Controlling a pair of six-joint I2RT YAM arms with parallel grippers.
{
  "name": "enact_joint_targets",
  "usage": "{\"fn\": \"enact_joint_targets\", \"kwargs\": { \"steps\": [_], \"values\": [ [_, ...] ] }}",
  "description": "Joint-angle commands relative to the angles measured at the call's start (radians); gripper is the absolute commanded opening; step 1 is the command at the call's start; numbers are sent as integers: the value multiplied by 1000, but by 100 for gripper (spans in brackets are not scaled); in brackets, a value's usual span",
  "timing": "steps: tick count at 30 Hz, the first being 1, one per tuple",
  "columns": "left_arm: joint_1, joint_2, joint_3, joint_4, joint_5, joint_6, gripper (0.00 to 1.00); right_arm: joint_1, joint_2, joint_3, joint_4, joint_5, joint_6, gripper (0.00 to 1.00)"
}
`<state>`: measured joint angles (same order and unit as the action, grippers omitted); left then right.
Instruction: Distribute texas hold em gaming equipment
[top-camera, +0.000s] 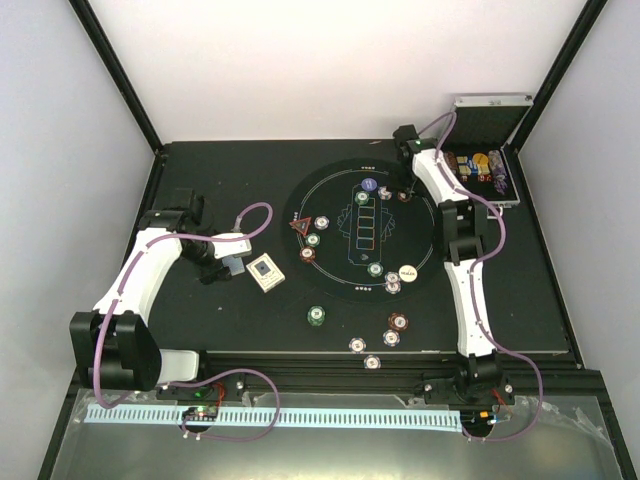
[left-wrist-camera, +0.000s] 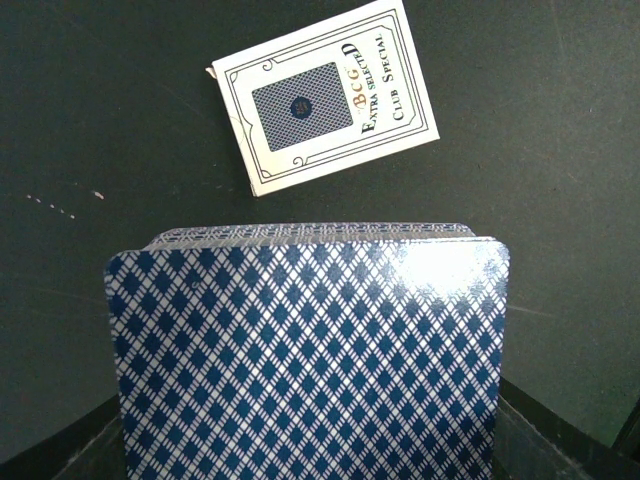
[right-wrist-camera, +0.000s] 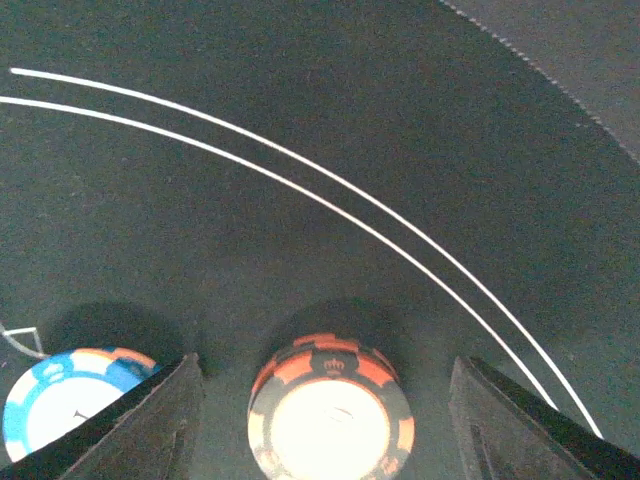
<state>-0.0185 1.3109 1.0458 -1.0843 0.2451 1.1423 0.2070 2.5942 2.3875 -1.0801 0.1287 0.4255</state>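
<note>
Card deck (left-wrist-camera: 310, 350), gripped by left tool (top-camera: 228, 264), fills left wrist view; right wrist view alone shows right tool (right-wrist-camera: 325, 365) wide astride red-orange chip (right-wrist-camera: 330, 415).

Left arm (top-camera: 138, 272), right arm (top-camera: 468, 295): white shells, black joints. Purple cable (top-camera: 252, 208) loops behind left claw (top-camera: 230, 266).

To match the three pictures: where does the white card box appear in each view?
Top external: the card box lies left of centre, right of the left gripper.
Left wrist: the card box is at top centre, tilted, beyond the held deck.
Right wrist: not in it.
Shared landmark: the left gripper's deck, beside the box in both.
</note>
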Motion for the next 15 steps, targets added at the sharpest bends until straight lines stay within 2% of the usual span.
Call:
{"fn": "enact_joint_targets", "kwargs": {
  "steps": [1,5,11,15],
  "values": [
    [8,-13,27,7,-2,-6,1,-2,-128,-7,-29,20,2,70],
    [9,-21,16,17,-12,-4,2,1,-295,-132,-39,25,17,71],
    [8,-24,25,6,-3,-1,1,49,-760,-737,157,-8,43,76],
    [7,-24,25,4,-2,0,2,156,-983,-1042,203,2,79,84]
  ]
}}
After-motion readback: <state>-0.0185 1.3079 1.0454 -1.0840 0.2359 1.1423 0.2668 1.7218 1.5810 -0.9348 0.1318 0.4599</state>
